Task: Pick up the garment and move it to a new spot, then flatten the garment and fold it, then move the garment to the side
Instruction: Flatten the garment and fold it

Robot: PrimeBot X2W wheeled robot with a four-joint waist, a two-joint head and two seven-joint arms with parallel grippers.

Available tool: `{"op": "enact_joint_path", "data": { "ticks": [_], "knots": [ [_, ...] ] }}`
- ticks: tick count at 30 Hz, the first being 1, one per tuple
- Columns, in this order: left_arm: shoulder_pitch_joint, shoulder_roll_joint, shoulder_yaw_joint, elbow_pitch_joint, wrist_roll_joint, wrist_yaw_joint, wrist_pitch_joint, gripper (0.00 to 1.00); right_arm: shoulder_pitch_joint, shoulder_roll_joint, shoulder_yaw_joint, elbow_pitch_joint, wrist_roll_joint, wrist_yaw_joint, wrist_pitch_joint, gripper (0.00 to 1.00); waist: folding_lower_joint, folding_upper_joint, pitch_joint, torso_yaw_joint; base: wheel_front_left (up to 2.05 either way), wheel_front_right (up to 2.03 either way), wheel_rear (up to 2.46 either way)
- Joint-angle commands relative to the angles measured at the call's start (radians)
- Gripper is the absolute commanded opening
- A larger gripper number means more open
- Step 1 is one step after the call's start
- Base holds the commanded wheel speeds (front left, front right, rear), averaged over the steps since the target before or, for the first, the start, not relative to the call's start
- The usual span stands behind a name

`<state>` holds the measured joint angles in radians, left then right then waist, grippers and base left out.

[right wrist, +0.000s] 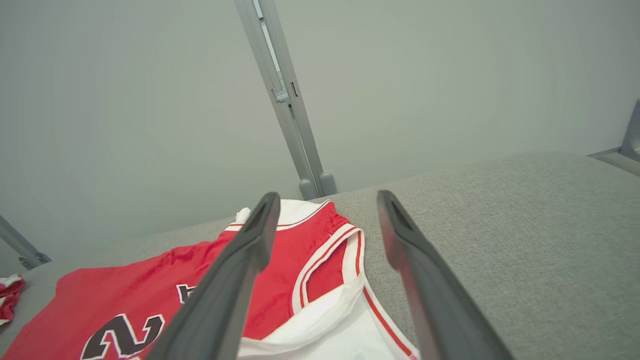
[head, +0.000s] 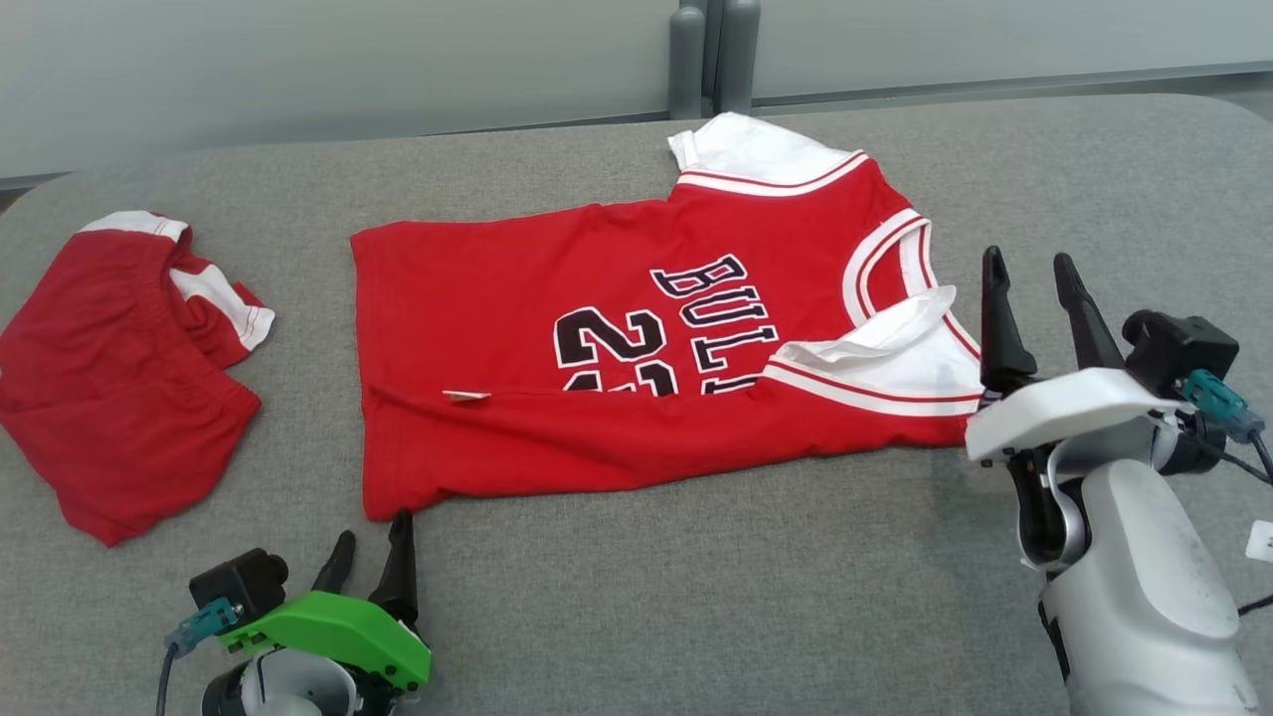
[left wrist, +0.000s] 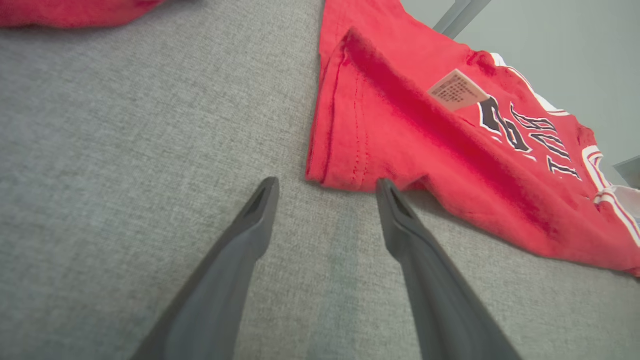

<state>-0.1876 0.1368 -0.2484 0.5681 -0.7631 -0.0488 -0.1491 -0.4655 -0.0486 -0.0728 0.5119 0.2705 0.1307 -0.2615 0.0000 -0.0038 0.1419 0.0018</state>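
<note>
The garment (head: 557,328) is a red jersey with white trim and black lettering, lying on the grey table (head: 696,617) with its near long edge folded over. My left gripper (head: 373,552) is open just in front of the jersey's near left corner (left wrist: 332,170), holding nothing. My right gripper (head: 1034,288) is open and raised beside the jersey's right end, by the white sleeve and neck opening (right wrist: 325,280). Its fingers (right wrist: 240,270) hold nothing.
Red shorts with white trim (head: 119,368) lie crumpled at the table's left end. A grey post (head: 711,55) stands behind the table's far edge against a pale wall. Bare grey cloth stretches along the front and on the right.
</note>
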Motion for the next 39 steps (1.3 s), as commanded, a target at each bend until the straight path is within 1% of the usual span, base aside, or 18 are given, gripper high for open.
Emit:
{"op": "enact_joint_path", "data": {
  "ticks": [1, 9, 12, 18, 19, 20, 21, 22, 23, 24, 29, 33, 36, 39],
  "knots": [
    [0.009, 0.0, 0.008, -0.008, -0.012, 0.008, 0.006, 1.0, 0.031, -0.003, -0.002, -0.023, 0.014, 0.0, -0.003, 1.0, 0.0, 0.0038, -0.006, -0.008, 0.0, 0.0, 0.0],
    [-0.019, -0.009, 0.034, -0.007, -0.056, 0.033, 0.043, 1.0, 0.131, -0.003, 0.01, -0.124, 0.06, 0.0, -0.003, 1.0, 0.0, 0.0038, 0.0, -0.042, 0.0, 0.0, 0.0],
    [-0.031, -0.004, 0.043, 0.012, -0.068, 0.041, 0.051, 1.0, 0.15, -0.003, 0.016, -0.139, 0.063, 0.0, -0.003, 1.0, 0.0, 0.0038, 0.003, -0.057, 0.0, 0.0, 0.0],
    [-0.053, -0.006, 0.033, 0.071, -0.077, 0.038, 0.087, 0.99, 0.177, -0.002, 0.028, -0.15, 0.06, 0.0, -0.003, 1.0, 0.0, 0.0038, 0.003, -0.08, 0.0, 0.0, 0.0],
    [-0.056, -0.007, 0.03, 0.081, -0.077, 0.039, 0.093, 0.82, 0.181, -0.002, 0.03, -0.15, 0.062, 0.0, -0.003, 1.0, 0.0, 0.0038, 0.002, -0.083, 0.0, 0.0, 0.0],
    [-0.059, -0.007, 0.025, 0.089, -0.073, 0.037, 0.098, 0.51, 0.184, -0.002, 0.032, -0.151, 0.063, 0.0, -0.003, 1.0, 0.0, 0.0038, 0.001, -0.085, 0.0, 0.0, 0.0],
    [-0.062, -0.008, 0.022, 0.096, -0.071, 0.034, 0.098, 0.42, 0.187, -0.002, 0.033, -0.151, 0.063, 0.0, -0.003, 1.0, 0.0, 0.0038, 0.0, -0.087, 0.0, 0.0, 0.0],
    [-0.064, -0.01, 0.021, 0.103, -0.071, 0.034, 0.095, 0.25, 0.191, -0.002, 0.035, -0.15, 0.064, 0.0, -0.003, 1.0, 0.0, 0.0038, -0.001, -0.089, 0.0, 0.0, 0.0],
    [-0.066, -0.01, 0.018, 0.109, -0.069, 0.03, 0.092, 0.03, 0.196, -0.002, 0.035, -0.148, 0.064, 0.0, -0.003, 1.0, 0.0, 0.0038, -0.003, -0.089, 0.0, 0.0, 0.0],
    [-0.07, -0.01, 0.014, 0.112, -0.066, 0.023, 0.087, 0.0, 0.201, -0.002, 0.034, -0.144, 0.065, 0.0, -0.003, 1.0, 0.0, 0.0038, -0.004, -0.089, 0.0, 0.0, 0.0],
    [-0.073, 0.001, 0.017, 0.092, -0.055, 0.012, 0.038, 0.0, 0.221, -0.002, 0.018, -0.104, 0.069, 0.0, 0.012, 1.0, 0.0, 0.0038, -0.017, -0.076, 0.0, 0.0, 0.0],
    [-0.058, 0.013, 0.016, 0.063, -0.048, 0.007, 0.02, 0.0, 0.227, -0.003, 0.004, -0.064, 0.077, 0.0, 0.035, 1.0, 0.0, 0.0038, -0.023, -0.064, 0.0, 0.0, 0.0],
    [-0.04, 0.027, 0.012, 0.018, -0.038, 0.01, 0.011, 0.0, 0.215, -0.002, -0.004, -0.01, 0.084, 0.0, 0.063, 1.0, 0.0, 0.0038, -0.028, -0.05, 0.0, 0.0, 0.0],
    [-0.019, 0.035, 0.007, -0.035, -0.03, 0.024, 0.014, 0.0, 0.189, -0.002, -0.01, 0.053, 0.085, 0.0, 0.093, 1.0, 0.0, 0.0038, -0.03, -0.034, 0.0, 0.0, 0.0]
  ]
}}
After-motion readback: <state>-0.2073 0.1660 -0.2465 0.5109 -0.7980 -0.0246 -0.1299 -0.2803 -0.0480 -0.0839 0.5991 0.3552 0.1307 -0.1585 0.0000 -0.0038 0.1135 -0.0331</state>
